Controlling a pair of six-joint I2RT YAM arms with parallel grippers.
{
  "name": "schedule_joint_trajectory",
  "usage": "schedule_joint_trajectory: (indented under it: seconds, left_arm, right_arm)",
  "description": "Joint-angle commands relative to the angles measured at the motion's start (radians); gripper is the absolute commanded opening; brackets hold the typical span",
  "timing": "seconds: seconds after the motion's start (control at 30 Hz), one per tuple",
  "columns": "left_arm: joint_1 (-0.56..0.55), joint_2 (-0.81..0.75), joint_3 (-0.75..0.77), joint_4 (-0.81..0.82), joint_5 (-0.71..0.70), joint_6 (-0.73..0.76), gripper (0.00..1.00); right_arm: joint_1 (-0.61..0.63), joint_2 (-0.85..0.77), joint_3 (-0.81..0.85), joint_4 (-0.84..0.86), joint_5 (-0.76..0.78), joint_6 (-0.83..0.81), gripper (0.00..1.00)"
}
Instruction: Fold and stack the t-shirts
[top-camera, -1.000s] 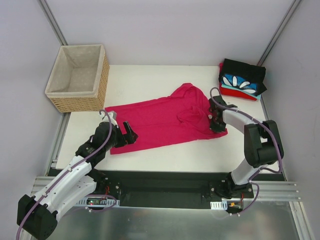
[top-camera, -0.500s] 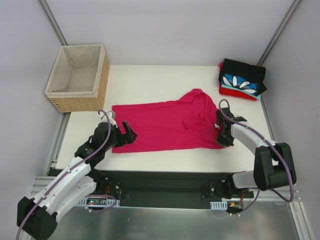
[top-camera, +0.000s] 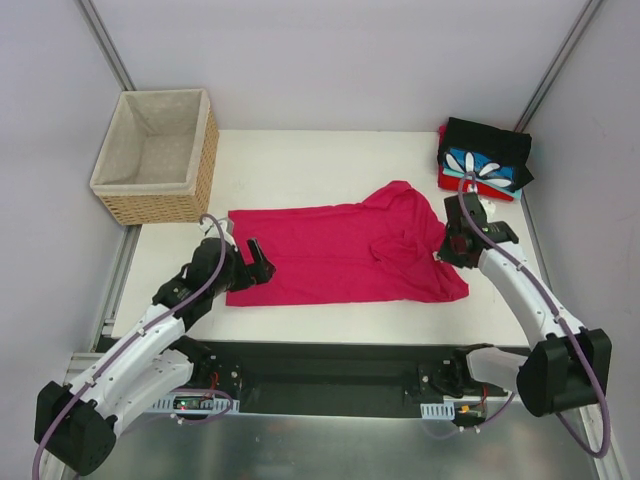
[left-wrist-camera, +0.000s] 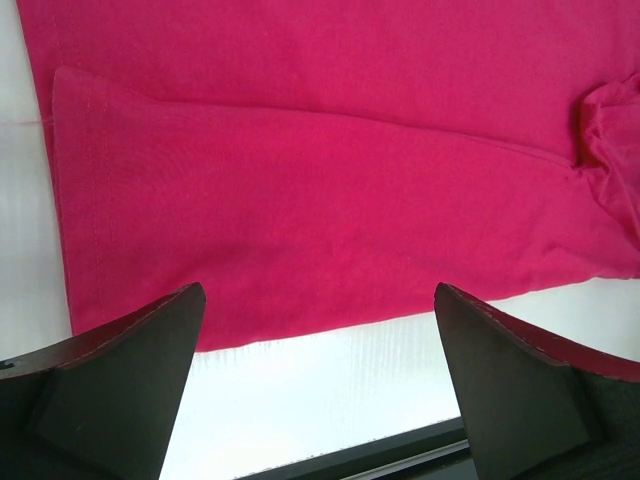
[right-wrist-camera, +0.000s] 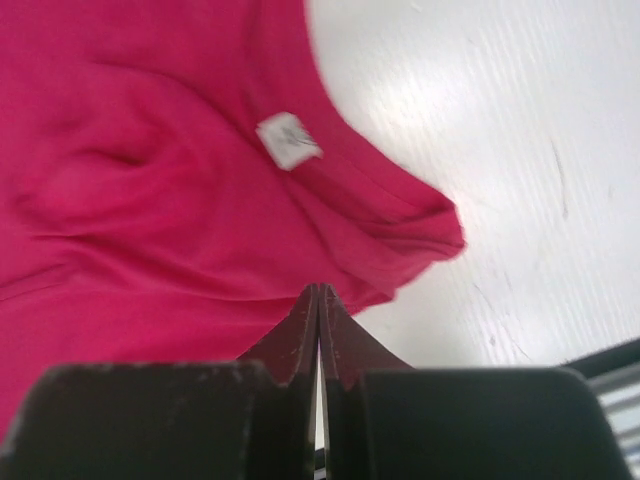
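Two fingers of the right gripper (right-wrist-camera: 318, 292) are pressed together at the collar end of the magenta-pink t-shirt (top-camera: 330, 255); whether any cloth is pinched between them I cannot tell. The left gripper (left-wrist-camera: 318, 300) hovers spread wide, empty, over its opposite end. The shirt lies across the table (top-camera: 320, 160), with folded shirts (top-camera: 485, 160) stacked at the far right corner.

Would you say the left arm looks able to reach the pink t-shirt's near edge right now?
Probably yes: the left gripper hangs open just over the near edge of the pink t-shirt, with nothing in between.
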Motion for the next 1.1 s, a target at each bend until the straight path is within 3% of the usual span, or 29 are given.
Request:
schedule_joint_trajectory:
  seconds: [0.0, 0.13, 0.3, 0.57, 0.87, 1.07]
  left_arm:
    - [-0.009, 0.056, 0.084, 0.01, -0.007, -0.013, 0.99]
    - [-0.009, 0.128, 0.078, 0.054, -0.019, -0.03, 0.99]
    - [-0.011, 0.206, 0.028, 0.123, -0.058, -0.05, 0.99]
    - [-0.011, 0.289, -0.02, 0.173, -0.104, -0.065, 0.99]
    - [-0.011, 0.199, -0.097, 0.147, -0.078, -0.135, 0.99]
    - [-0.011, 0.137, -0.166, 0.013, -0.087, -0.224, 0.98]
  right_arm:
    - [0.097, 0.053, 0.145, -0.001, -0.024, -0.017, 0.01]
    - [0.214, 0.179, 0.2, 0.035, -0.051, 0.001, 0.01]
    - [0.26, 0.27, 0.237, 0.083, -0.079, 0.003, 0.01]
    - [0.273, 0.258, 0.225, 0.086, -0.047, -0.034, 0.01]
    - [0.274, 0.25, 0.219, 0.084, -0.039, -0.038, 0.01]
    - [0.274, 0.247, 0.214, 0.086, -0.036, -0.034, 0.01]
